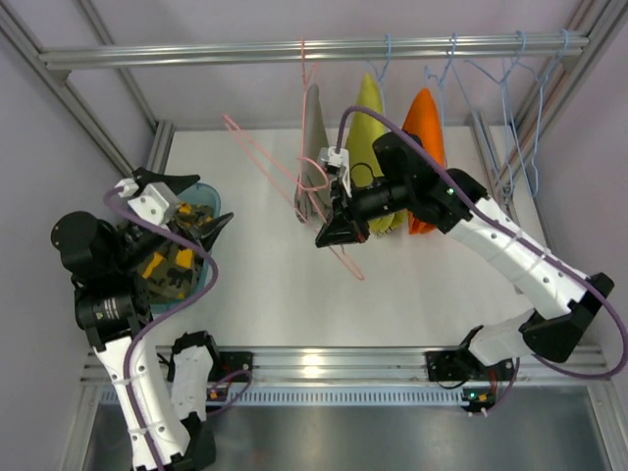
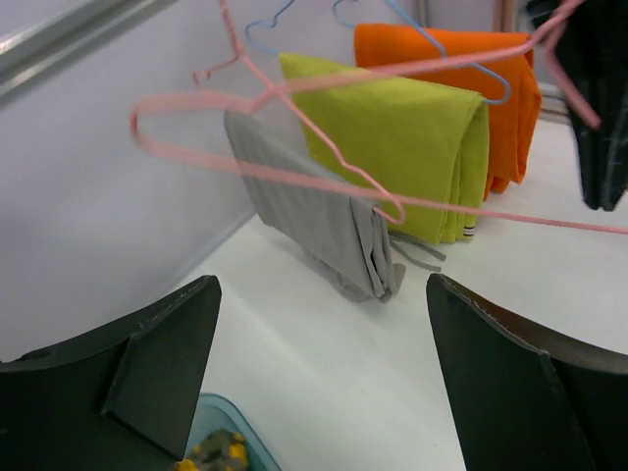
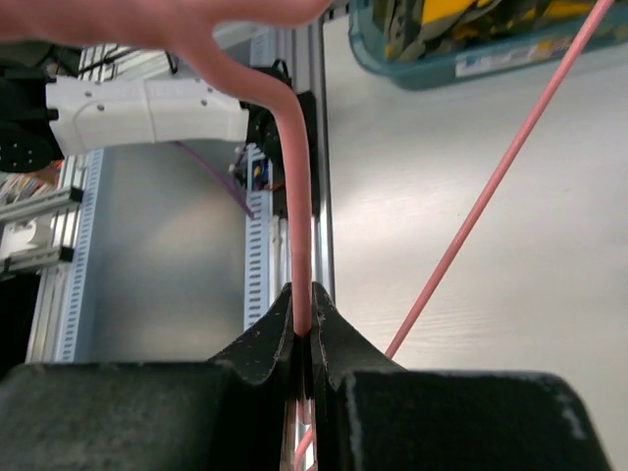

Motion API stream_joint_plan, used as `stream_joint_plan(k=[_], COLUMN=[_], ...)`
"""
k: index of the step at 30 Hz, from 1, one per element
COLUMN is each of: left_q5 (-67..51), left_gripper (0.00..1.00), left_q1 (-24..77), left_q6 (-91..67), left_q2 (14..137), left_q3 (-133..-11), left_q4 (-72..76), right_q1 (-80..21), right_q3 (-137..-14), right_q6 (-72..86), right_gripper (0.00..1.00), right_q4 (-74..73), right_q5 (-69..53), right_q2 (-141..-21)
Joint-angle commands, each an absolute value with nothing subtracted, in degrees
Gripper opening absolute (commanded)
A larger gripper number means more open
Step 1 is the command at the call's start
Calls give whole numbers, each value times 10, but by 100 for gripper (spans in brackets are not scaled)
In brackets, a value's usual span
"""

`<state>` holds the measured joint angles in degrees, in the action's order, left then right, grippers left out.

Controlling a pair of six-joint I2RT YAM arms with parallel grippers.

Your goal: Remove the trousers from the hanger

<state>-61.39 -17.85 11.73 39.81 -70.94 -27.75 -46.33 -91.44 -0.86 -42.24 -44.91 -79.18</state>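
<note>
Two pairs we count. Camouflage trousers (image 1: 172, 265): off, lying in the blue bin (image 1: 209, 193) at the table's left edge, our left gripper (image 1: 193, 206) spread above. Grey trousers (image 1: 312, 167): not yet removed, draped on a hooked hanger (image 1: 305, 69) near the far edge. Right gripper (image 1: 332, 234) pinches an empty pink hanger (image 1: 265, 157).

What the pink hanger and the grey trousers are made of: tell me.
Pink hanger: thin rod, probably coated metal wire; smooth, slightly glossy, holds its bends. Grey trousers: soft matte cloth, likely knit; it drapes and folds.
</note>
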Motion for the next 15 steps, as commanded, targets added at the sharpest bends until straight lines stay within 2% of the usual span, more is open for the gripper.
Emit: stream_joint_plan(k=[1, 9, 15], left_q5=[-743, -787, -787], left_gripper=[91, 89, 84], left_q1=[-178, -178, -175], left_q6=[261, 417, 470], left_q2=[399, 400, 404], left_q3=[-734, -721, -698], left_q4=[-275, -273, -272], right_q1=[-461, -491, -536], right_q3=[-939, -1015, -1041], right_q6=[-47, -20, -4], right_gripper=[0, 0, 0], right_q4=[-476, -474, -451], right_q5=[-515, -551, -562], right_q2=[-836, -910, -944])
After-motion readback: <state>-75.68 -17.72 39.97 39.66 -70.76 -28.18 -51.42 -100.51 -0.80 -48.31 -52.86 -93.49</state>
